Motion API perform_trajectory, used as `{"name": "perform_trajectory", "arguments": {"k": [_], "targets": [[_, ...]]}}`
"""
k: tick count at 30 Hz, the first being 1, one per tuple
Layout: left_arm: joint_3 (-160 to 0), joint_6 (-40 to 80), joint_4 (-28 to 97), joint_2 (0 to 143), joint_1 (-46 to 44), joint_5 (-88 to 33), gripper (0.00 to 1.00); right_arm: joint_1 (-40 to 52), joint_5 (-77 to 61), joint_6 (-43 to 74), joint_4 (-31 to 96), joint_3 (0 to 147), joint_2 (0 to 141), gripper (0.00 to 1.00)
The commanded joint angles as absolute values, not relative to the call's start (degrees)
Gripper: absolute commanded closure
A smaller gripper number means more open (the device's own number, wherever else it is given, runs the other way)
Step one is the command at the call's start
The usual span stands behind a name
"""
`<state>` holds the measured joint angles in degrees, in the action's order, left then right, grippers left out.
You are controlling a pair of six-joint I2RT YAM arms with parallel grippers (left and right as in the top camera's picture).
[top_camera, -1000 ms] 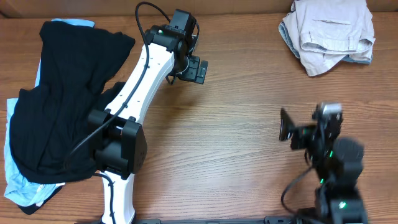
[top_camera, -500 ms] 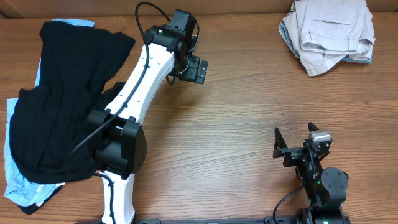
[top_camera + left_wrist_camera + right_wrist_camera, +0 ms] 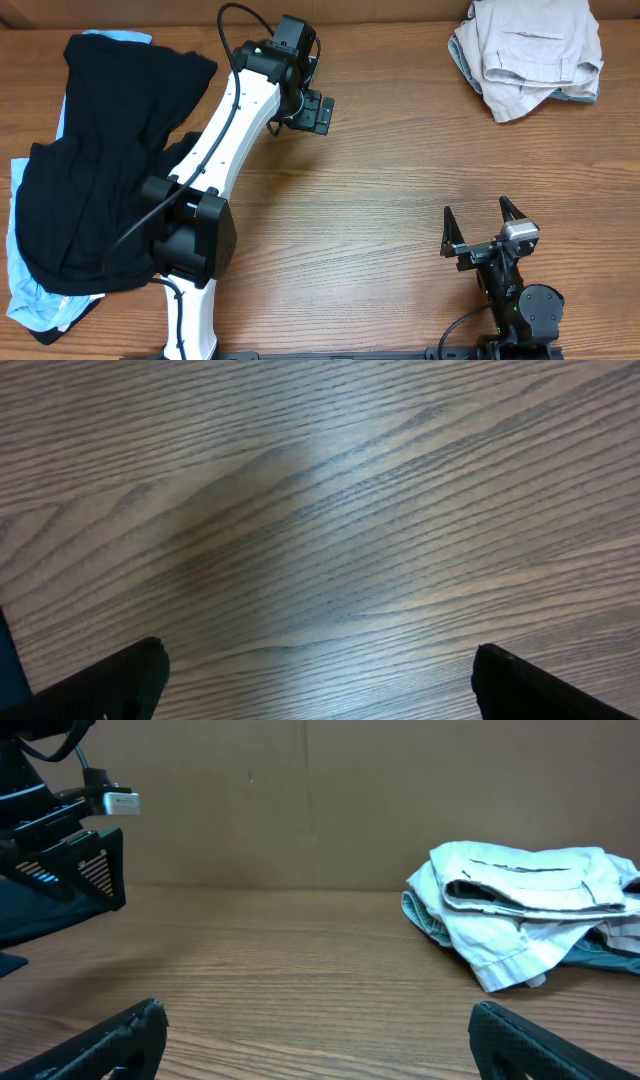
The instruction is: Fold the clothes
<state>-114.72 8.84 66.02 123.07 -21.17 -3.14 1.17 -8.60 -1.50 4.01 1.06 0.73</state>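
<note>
Shorts [image 3: 530,50], beige, lie bunched far right; markings too small to read.

Far ahead of the right gripper [image 3: 315,1012], denim shorts [image 3: 422,916] lie mostly buried under khaki shorts [image 3: 530,885], themselves cut by the frame's right edge.

Overhead, right wrist: same khaki shorts [image 3: 527,55]

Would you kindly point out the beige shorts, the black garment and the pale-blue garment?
beige shorts [image 3: 530,50], overhead view, on the top fold.
black garment [image 3: 100,170], overhead view, on its broad middle.
pale-blue garment [image 3: 22,280], overhead view, on the strip showing at lower left.
</note>
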Motion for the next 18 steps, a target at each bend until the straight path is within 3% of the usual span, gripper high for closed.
{"name": "perform_trajectory", "arguments": {"k": [1, 18], "targets": [[-116.1, 9.4, 66.0, 121.5, -21.4, -2.7, 0.0, 1.3, -8.6, -1.5, 3.9, 0.5, 0.1, 0.0], [-116.1, 9.4, 66.0, 120.3, -21.8, -2.5, 0.0, 1.3, -8.6, -1.5, 3.9, 0.5, 0.2, 0.0]]}}
